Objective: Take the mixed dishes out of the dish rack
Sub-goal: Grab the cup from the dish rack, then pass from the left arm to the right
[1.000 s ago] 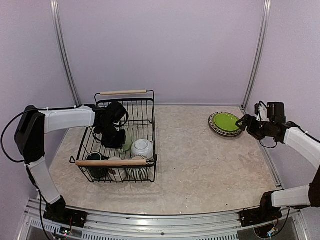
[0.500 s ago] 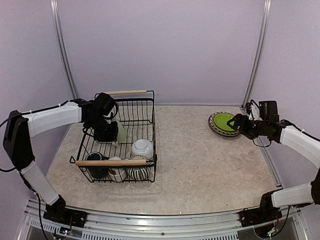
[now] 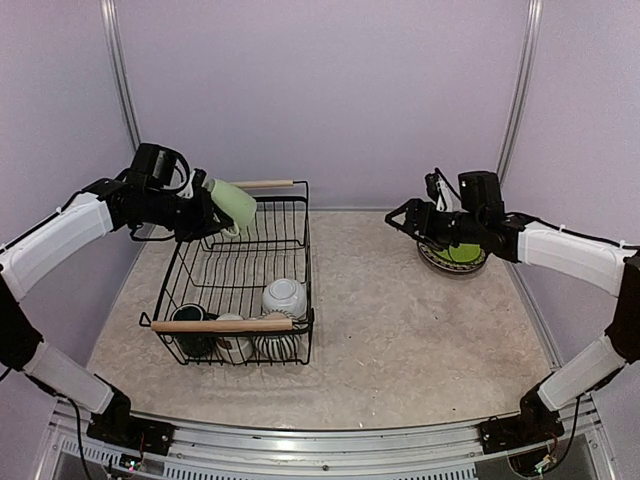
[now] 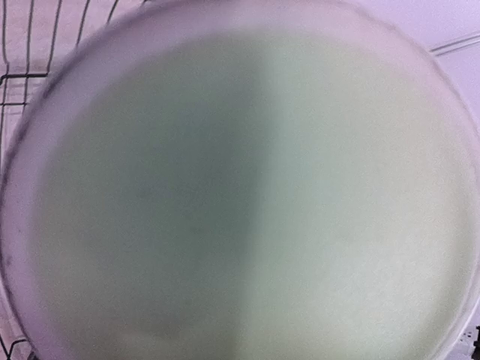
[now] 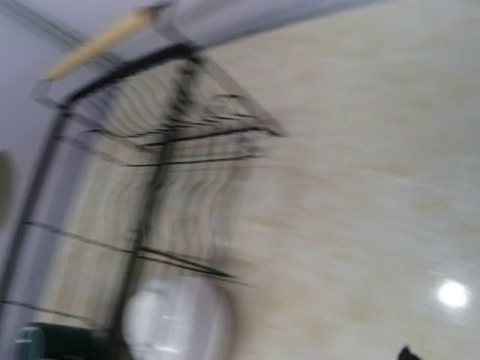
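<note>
Lilac walls (image 3: 320, 90) with metal rails (image 3: 129, 100) enclose a beige speckled table (image 3: 400, 335). At left, the left gripper (image 3: 208, 208) is clenched on a pale mug (image 3: 233, 203), tilted in the air above the far left corner of the black wire rack (image 3: 235, 325). A white bowl (image 3: 285, 296) sits inside the rack. At right, the right gripper (image 3: 405, 214) hovers with jaws spread, near a lime plate (image 3: 462, 254) lying on the table.

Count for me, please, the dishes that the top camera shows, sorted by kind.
Mugs: 4 (pale green mug, dark teal mug, white mug with a print, striped mug, half hidden)
Plates: 2 (lime-green plate, black-and-white striped plate)
Bowls: 1 (white bowl)
Total: 7
</note>
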